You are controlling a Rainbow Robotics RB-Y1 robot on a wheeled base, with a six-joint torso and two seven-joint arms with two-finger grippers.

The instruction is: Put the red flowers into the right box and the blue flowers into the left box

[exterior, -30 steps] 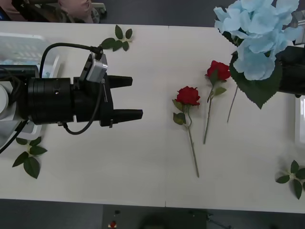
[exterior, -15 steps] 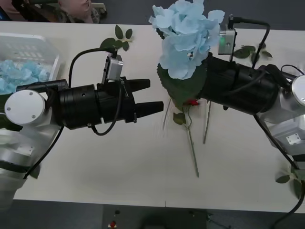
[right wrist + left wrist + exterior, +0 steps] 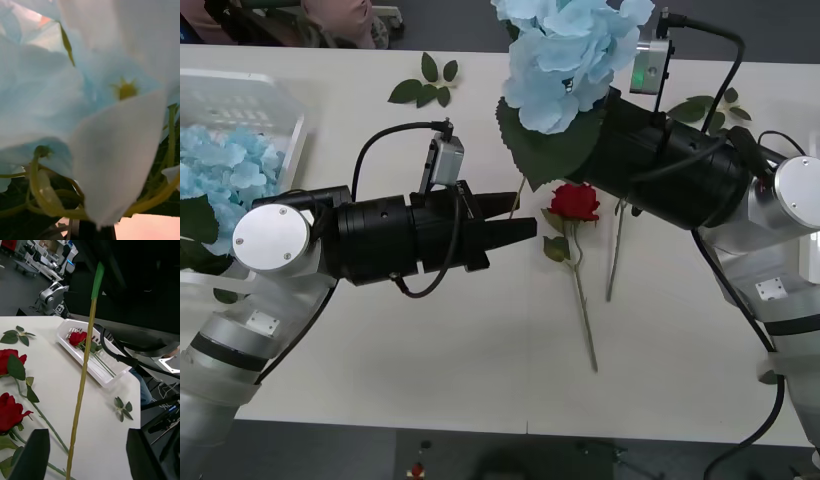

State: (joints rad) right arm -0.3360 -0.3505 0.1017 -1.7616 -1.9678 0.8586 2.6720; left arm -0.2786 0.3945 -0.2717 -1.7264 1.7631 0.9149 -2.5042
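One hydrangea (image 3: 565, 55) aloft over the table's far edge, clamped in right gripper (image 3: 590, 135). Light, floppy head on thin wiry stem (image 3: 84, 367). Left gripper (image 3: 520, 215) half open astride that stem; probably best pinched low, gently.

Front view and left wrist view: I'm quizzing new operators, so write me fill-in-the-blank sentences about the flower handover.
1. The right gripper holds up a flower whose head is light ___.
2. The left gripper is ___, with the flower's stem between its fingers.
3. Loose on the table lie ___ red roses.

Missing words: blue; open; two
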